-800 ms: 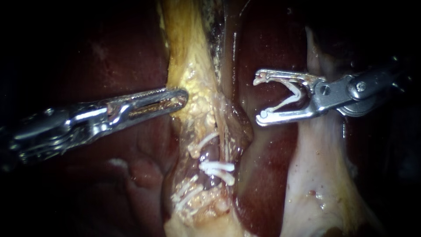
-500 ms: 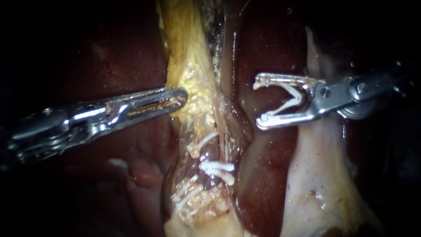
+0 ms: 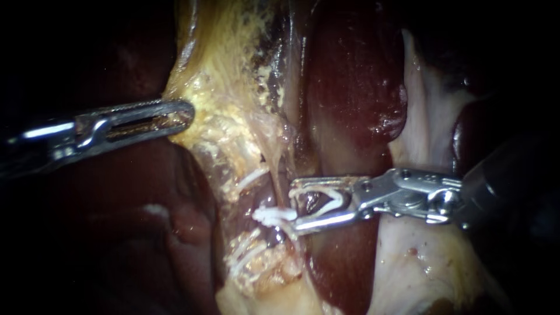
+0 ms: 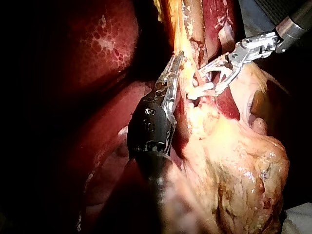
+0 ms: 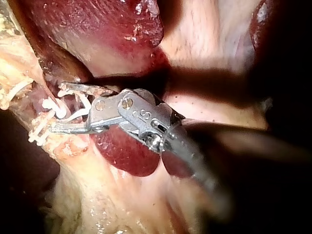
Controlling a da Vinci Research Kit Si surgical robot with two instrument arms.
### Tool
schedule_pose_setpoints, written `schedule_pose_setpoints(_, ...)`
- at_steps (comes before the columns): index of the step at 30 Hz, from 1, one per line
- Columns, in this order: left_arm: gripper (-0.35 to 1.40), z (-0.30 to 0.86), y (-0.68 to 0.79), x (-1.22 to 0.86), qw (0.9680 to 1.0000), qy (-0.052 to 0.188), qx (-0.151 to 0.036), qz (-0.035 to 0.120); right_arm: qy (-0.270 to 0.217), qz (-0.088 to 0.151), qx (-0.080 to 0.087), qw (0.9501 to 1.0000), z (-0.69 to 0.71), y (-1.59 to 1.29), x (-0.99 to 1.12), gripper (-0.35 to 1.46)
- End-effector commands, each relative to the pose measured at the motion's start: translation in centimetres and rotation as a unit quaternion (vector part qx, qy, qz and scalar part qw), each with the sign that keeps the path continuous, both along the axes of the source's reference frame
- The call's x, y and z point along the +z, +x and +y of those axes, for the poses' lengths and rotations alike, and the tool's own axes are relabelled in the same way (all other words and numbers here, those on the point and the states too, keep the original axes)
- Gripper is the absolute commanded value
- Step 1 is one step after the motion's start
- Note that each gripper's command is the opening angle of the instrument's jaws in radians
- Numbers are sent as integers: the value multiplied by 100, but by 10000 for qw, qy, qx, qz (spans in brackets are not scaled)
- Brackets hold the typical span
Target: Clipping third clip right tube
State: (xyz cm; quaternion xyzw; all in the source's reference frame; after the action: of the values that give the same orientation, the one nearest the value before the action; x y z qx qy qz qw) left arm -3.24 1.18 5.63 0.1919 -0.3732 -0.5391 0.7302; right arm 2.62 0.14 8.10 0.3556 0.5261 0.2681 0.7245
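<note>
Now my right instrument [image 3: 294, 204] has its jaws open, holding a bent white clip [image 3: 331, 202] at the dark red tube [image 3: 310, 201], right beside another clip [image 3: 271, 214]. My left instrument [image 3: 188, 114] has its jaws squeezed on yellow tissue [image 3: 219, 119].

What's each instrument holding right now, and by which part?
The left instrument grips the yellow tissue at its edge; the right instrument holds a white clip by its legs.

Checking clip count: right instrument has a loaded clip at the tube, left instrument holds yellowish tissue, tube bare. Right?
Not bare: endoscope view shows white clips on the tube. The right instrument with its loaded clip and the left instrument holding yellowish tissue: correct.
</note>
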Motion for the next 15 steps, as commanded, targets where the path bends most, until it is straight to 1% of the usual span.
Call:
schedule_pose_setpoints(1,-35,-1,-1,-1,10000,-10,-3,12,36,-14,15,10000,1,2,2,53)
schedule_pose_setpoints(8,-35,-2,-1,-4,10000,-33,8,22,259,-94,108,9996,4,19,5,52)
schedule_pose_setpoints(15,-35,-2,-2,-4,10000,-40,-2,12,473,-126,125,9987,3,33,2,49)
